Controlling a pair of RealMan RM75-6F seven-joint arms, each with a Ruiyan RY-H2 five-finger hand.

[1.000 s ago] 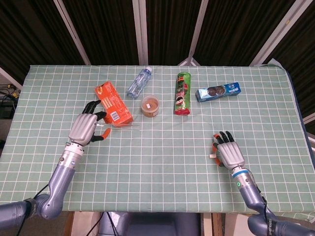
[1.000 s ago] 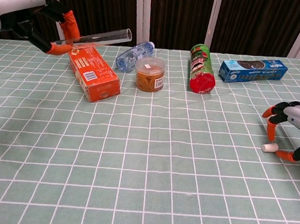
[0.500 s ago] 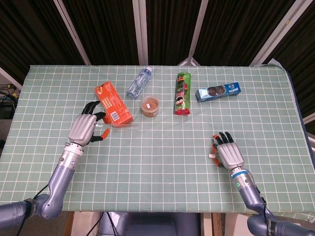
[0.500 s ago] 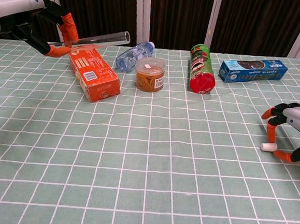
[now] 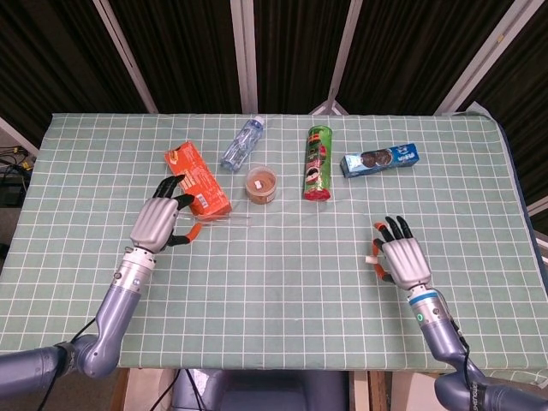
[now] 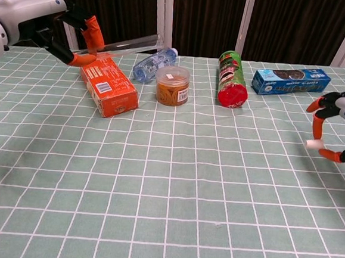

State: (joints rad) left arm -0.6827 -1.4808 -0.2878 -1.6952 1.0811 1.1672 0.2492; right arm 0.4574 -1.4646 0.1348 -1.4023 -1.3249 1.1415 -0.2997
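Clear tube: held by the left hand at upper left of the chest view, pinched at one end between orange-tipped fingers. The tube runs rightward and slightly up, its free end above the water bottle. It hangs just above the orange box, apparently not touching it. In the head view the tube is a faint streak at centre left of the frame.

Small white cap: pinched by the right hand at the right edge of the chest view, between a thumb and a finger, the other fingers spread. It looks lifted off the green checked cloth.

Risks (judgement only):
- The tube is held at one end only, so its long free length could swing and knock the water bottle or the round jar, which lie close under its path.
- A smooth tube in a fingertip pinch may rotate or slip out.
- The cap is small and held by little contact (a slight loosening would drop it, and it could roll on the cloth).
- Bringing the two together needs a fine line-up, and a miss could push the cap off the fingertips.

View differences:
- The chest view shows height above the table and the tube's outline clearly.
- The head view shows the layout: chips can and cookie pack toward upper right, with both hands well apart. The cap is barely visible there.
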